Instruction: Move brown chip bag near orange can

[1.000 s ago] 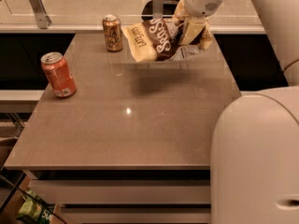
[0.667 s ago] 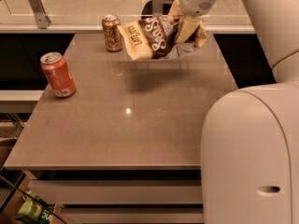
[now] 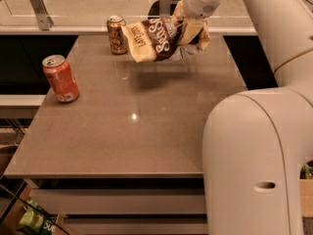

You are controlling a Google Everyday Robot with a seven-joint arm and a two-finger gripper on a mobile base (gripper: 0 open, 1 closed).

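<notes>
The gripper point(image 3: 193, 33) hangs above the grey table's point(image 3: 146, 131) far end, jaws clenched on the crinkly, cream-ended brown chip bag point(image 3: 155, 39), which is held aloft. Just beyond the bag's free end, away from the jaws, stands the small amber-orange can point(image 3: 117, 35). A sideways drift while lowering could topple it.

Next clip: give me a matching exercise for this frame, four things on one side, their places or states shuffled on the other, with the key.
1. brown chip bag
2. orange can
3. red can
4. gripper

A. upright near the left edge of the table
B. held off the table, shadow beneath
C. shut on the bag's right end
D. upright at the far edge, left of the bag

Pairs: 1-B, 2-D, 3-A, 4-C.
</notes>
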